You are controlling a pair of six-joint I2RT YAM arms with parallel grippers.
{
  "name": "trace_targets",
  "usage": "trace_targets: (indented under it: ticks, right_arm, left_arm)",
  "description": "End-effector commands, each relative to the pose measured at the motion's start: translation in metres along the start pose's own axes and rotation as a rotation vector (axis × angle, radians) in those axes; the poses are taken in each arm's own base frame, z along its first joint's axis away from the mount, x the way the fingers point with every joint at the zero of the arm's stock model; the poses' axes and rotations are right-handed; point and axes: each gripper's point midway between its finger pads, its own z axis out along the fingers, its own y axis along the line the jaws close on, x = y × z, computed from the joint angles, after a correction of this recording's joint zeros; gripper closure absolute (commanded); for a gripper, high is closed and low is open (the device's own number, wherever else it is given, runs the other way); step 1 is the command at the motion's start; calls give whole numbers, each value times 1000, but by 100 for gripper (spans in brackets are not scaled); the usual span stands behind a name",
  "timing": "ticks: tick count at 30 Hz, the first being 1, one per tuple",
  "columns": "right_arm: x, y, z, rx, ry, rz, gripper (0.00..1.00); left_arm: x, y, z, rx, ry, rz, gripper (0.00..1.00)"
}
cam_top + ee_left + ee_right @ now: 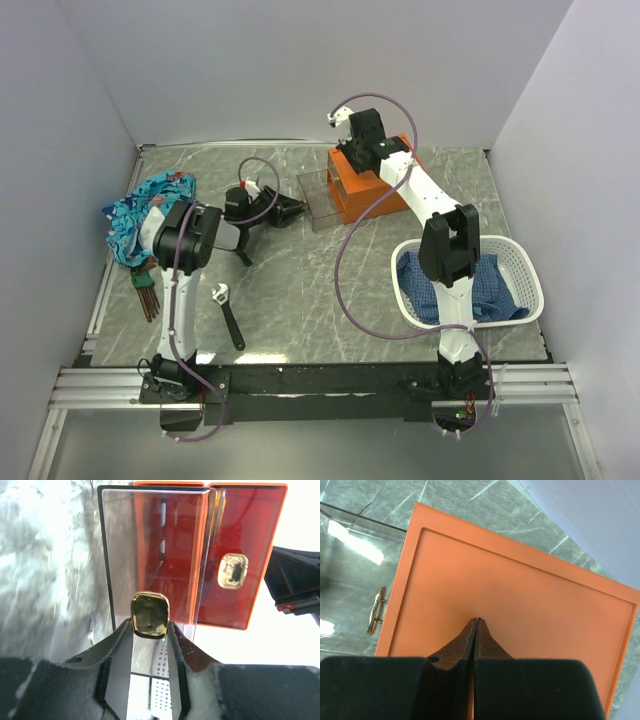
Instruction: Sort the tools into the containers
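The orange box [362, 187] stands at the back centre, with a clear drawer [320, 203] pulled out to its left. My left gripper [292, 210] is shut on that drawer's gold handle [149, 614]; the drawer [150, 545] looks empty. A second gold handle [233, 570] shows on the shut drawer beside it. My right gripper [478, 620] is shut and empty, its tips against the box's orange top [520, 590]. A black-handled wrench [228, 315] lies near my left arm's base. Screwdrivers [147, 290] lie at the left edge. No hammer shows.
A crumpled blue patterned cloth [150, 215] lies at the left by the screwdrivers. A white perforated basket [520, 262] holding a blue cloth stands at the right, beside my right arm. White walls close in the table on three sides.
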Motion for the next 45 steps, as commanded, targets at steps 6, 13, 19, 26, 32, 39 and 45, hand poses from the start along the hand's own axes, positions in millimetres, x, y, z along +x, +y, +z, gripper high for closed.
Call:
trace_targets:
  ticks: [6,13,19,26,32,39,45]
  right_arm:
    - [108,64,15,-180,369,-77,100]
    - [96,66,12,-169,341,-103,100]
    - [89,64,10,-160,325,-106,100]
    - [78,60,6,-153,293,-98,100]
    - [72,58,2,-151,278,-97,100]
    - [51,50,-14,-123,223,-92,100]
    - [38,46,-33,-121,185,-77,100]
  left_arm:
    - [0,-22,-32,-57,44,153,99]
    - [-19,-11,-52,-208,33,185,53]
    - [-10,10,-90,-403,71,226,35]
    - [-12,-3,-131,-494,-30,326,23]
    - [1,-6,-177,-681,-28,398,18]
    - [19,-2,-232,-884,101,560,19]
    - [21,-10,-269,-1001,236,738,18]
